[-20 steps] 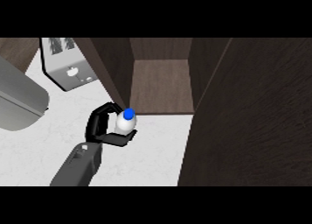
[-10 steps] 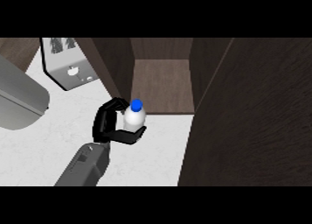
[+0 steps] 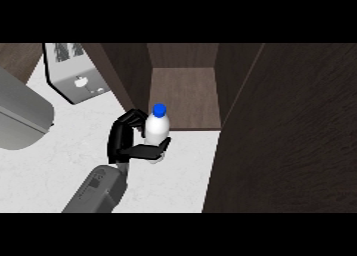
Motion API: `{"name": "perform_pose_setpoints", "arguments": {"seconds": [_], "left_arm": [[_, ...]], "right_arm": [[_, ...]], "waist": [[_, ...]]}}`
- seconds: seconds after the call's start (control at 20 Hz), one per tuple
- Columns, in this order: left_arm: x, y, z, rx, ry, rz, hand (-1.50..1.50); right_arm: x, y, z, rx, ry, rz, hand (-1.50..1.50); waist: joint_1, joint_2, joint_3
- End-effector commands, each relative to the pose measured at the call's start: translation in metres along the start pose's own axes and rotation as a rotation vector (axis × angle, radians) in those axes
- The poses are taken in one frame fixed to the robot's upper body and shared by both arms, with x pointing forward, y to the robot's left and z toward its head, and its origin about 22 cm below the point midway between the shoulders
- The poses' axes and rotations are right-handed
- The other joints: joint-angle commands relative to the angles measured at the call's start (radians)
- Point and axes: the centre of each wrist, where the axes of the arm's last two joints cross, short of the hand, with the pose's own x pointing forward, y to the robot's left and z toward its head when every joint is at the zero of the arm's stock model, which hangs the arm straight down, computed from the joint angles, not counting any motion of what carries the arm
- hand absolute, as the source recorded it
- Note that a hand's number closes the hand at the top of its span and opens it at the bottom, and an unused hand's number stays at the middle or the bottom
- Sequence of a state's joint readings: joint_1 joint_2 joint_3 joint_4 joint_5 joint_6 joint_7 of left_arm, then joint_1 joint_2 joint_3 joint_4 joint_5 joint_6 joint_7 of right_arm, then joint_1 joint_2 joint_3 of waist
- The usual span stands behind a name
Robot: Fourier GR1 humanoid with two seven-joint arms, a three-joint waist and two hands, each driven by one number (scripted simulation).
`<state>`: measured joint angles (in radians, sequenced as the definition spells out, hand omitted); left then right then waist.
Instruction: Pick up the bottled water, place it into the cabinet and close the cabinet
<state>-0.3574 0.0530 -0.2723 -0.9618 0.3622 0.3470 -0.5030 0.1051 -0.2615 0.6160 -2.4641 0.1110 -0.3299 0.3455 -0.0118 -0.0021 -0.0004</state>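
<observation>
**Q:** One hand or two — how many do we see?

**A:** One for certain. We see a grey forearm (image 3: pixel 96 192) rising from the lower edge of the head view, left of centre, and leaning a little to the right. At its end a black hand (image 3: pixel 129 142) has its fingers and thumb curled round the bottled water (image 3: pixel 156 130). Going by its thumb side and its reach toward the cabinet, we take it for the left hand.

**Q:** How does the bottle sit in that hand?

**A:** Upright, or close to it. Its white body stands between the fingers on the left and the thumb crossing low in front. Its blue cap (image 3: pixel 159 108) pokes out above the hand.

**Q:** Where is the bottle relative to the cabinet?

**A:** Just at the front edge of the open cabinet (image 3: pixel 182 95), near its left wall. We see the brown shelf stretching away behind the cap. We cannot tell whether the bottle touches that edge.

**Q:** What else surrounds the hand?

**A:** White counter (image 3: pixel 41 175) lies beneath the forearm. Wide dark wood, the cabinet door (image 3: pixel 299 135), fills the right side. At upper left stands a silver toaster (image 3: pixel 76 75). A large grey shape (image 3: pixel 15 117) crosses the left edge; we cannot tell whether it is the other forearm.
</observation>
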Motion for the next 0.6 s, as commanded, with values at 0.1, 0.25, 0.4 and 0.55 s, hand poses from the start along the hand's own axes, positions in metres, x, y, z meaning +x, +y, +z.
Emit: {"name": "perform_pose_setpoints", "arguments": {"seconds": [0.1,0.25,0.4,0.55], "left_arm": [[0.054,-0.062,-0.042,-0.106,-0.127,0.009,1.50],[0.061,-0.069,-0.049,-0.079,-0.084,0.011,1.50],[0.058,-0.069,-0.049,-0.042,-0.050,0.013,1.50],[0.062,-0.069,-0.053,-0.001,-0.049,-0.013,1.50]], "right_arm": [[0.015,-0.008,0.010,-0.012,-0.046,-0.003,-1.50],[0.016,-0.007,0.009,0.007,-0.045,0.006,-1.50],[0.013,-0.005,0.008,0.010,-0.041,0.001,-1.50],[0.014,-0.013,0.012,-0.004,-0.043,-0.013,-1.50]], "waist": [[-0.025,-0.001,0.002],[-0.046,0.003,0.000],[-0.047,0.004,0.000],[-0.044,0.005,0.002]]}}
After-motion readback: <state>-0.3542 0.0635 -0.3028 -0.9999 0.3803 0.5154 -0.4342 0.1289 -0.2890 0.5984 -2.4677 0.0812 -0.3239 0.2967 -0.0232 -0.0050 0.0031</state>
